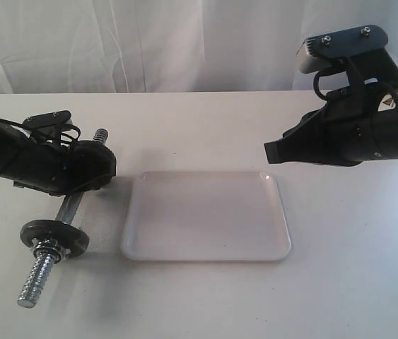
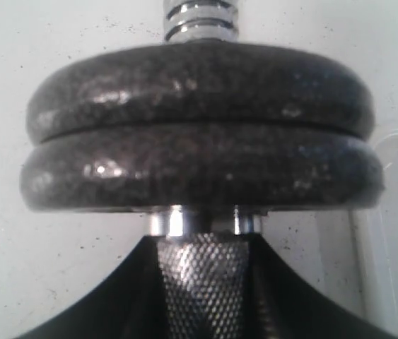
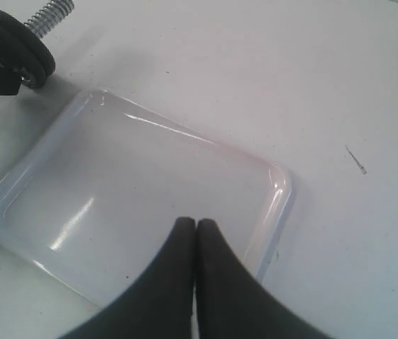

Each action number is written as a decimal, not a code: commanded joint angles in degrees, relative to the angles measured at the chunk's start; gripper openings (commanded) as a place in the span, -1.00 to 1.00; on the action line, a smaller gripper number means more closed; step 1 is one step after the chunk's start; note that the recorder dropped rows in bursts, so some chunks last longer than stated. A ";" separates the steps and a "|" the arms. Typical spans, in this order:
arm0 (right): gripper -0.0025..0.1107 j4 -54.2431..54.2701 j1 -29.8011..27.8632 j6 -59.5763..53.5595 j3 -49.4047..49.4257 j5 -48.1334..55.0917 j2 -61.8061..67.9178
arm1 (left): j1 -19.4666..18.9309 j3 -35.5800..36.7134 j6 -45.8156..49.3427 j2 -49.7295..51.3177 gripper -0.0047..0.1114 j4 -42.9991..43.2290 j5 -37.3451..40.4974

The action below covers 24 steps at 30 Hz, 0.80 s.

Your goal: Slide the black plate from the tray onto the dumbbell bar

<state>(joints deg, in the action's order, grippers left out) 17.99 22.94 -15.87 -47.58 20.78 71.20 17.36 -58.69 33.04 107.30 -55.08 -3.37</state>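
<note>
The white tray (image 1: 206, 215) lies in the middle of the table with nothing in it. The dumbbell bar (image 1: 71, 205) lies to its left, and my left gripper (image 1: 89, 173) is shut on its knurled handle (image 2: 202, 282). Just past my fingers, two black discs (image 2: 199, 88) (image 2: 199, 166) sit pressed together on the bar; I cannot tell which is the black plate. Another black disc (image 1: 54, 236) sits near the bar's closer threaded end. My right gripper (image 1: 269, 150) hovers shut and empty over the tray's right edge (image 3: 273, 205).
White curtains hang behind the table. The bar's threaded tip (image 1: 37, 279) points toward the front left. Bare tabletop (image 1: 354, 268) extends right of and in front of the tray.
</note>
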 commanded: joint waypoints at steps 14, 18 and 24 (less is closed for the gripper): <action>-0.96 0.14 -0.05 0.29 0.35 0.12 -0.58 | 0.03 -1.38 -2.91 -1.38 -0.92 -1.65 0.45; -0.96 0.14 -0.05 0.29 0.35 0.12 -0.58 | 0.03 -1.38 -2.91 -1.38 -0.92 -1.65 0.45; -0.96 0.14 -0.05 0.29 0.35 0.12 -0.58 | 0.03 -1.38 -2.91 -1.38 -0.77 -1.42 1.91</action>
<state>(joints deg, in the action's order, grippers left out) 17.99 22.94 -15.65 -47.58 20.98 71.20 17.36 -58.81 30.92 107.30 -54.65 -2.17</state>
